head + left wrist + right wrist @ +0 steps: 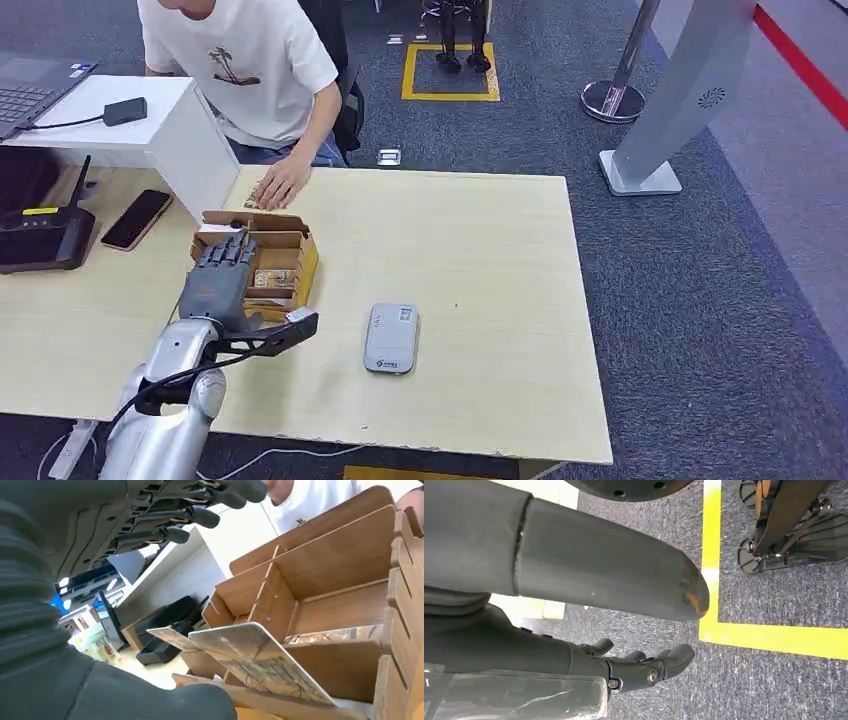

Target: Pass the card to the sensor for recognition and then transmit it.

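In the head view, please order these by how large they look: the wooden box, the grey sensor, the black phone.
1. wooden box, clearly largest.
2. grey sensor.
3. black phone, looks about half the sensor's size; it lies farther from the camera.

I see a pale yellow wood desk (480,260). My left hand (218,275) is dark grey, and its fingers (200,516) are dark grey too. The arm behind it is shiny silver. The box (290,262) is brown like cardboard. The card (260,660) in it is grey-white with brown and dark marks. The sensor (391,338) is light grey. The person's shirt (250,60) is white with a small dark palm tree. The floor (700,300) is dark grey-blue with yellow lines. My right hand (639,667) is dark grey.
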Tool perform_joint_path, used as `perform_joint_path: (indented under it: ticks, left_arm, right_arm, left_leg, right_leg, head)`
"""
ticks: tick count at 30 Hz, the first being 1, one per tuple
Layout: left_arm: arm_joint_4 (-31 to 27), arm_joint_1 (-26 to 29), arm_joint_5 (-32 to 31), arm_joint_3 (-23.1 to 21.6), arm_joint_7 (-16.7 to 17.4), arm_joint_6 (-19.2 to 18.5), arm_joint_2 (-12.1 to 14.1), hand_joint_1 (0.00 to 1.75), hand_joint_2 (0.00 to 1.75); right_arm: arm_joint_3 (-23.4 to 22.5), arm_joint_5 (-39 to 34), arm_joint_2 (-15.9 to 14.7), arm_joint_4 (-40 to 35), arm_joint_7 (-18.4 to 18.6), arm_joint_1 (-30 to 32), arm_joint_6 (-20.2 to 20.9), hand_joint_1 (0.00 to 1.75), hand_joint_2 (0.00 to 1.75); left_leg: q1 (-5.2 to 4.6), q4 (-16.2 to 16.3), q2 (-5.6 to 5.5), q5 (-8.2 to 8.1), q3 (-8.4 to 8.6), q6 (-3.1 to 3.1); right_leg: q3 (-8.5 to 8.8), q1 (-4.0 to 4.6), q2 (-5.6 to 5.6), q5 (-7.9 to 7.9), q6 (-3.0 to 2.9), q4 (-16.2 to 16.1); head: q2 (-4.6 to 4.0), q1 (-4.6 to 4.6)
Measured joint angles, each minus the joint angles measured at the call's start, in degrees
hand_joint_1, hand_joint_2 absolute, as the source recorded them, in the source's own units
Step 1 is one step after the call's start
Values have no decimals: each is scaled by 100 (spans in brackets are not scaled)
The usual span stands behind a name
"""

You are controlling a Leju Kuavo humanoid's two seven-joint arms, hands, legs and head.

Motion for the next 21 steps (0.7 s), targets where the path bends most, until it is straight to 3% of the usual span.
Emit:
perform_joint_path:
  ticks: [21]
  left_arm:
    - [98, 12, 0, 0, 76, -57, 7, 0, 175]
  right_arm:
    - [2, 0, -4, -2, 2, 0, -7, 0, 0]
  left_leg:
    - [0, 0, 0, 0, 0, 0]
  right_leg:
    - [0, 0, 0, 0, 0, 0]
  head:
    - [0, 0]
